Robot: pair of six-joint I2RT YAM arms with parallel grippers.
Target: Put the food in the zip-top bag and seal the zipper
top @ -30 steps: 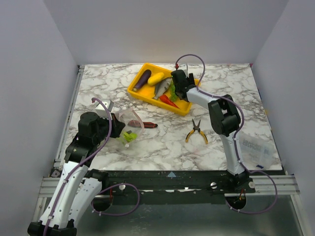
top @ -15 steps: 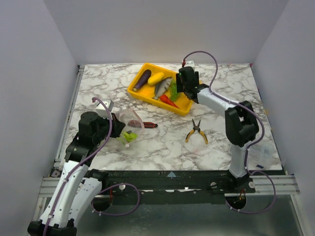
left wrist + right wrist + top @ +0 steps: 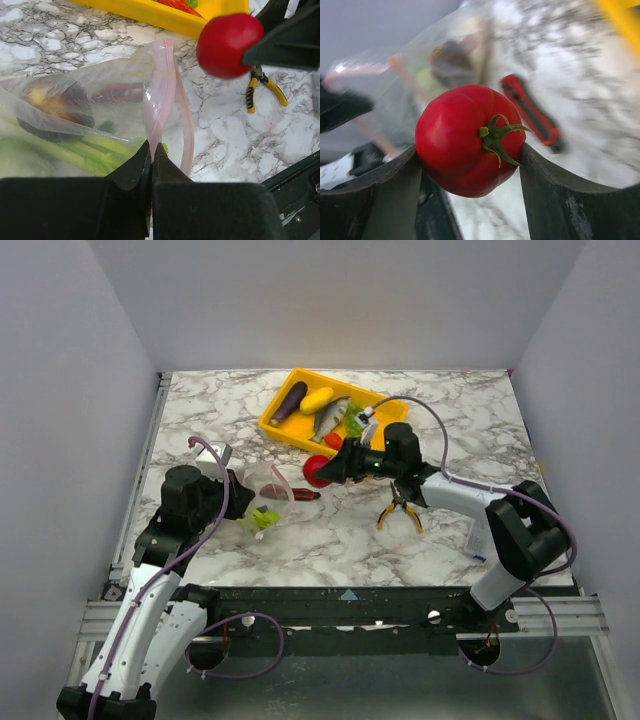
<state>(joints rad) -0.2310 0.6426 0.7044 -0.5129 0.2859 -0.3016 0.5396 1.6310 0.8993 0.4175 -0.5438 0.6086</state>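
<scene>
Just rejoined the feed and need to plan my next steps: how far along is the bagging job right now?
Done: a leek and dark onion lie inside the zip-top bag. In hand: the left gripper pinches the zipper edge, mouth open, while the right gripper holds the tomato near it. Left: eggplant, squash and fish in the yellow tray, then sealing.

Right wrist view blurs the zip-top bag (image 3: pixel 415 60) and red pocket knife (image 3: pixel 530 112).

Left jaws closed, right jaws apart
</scene>
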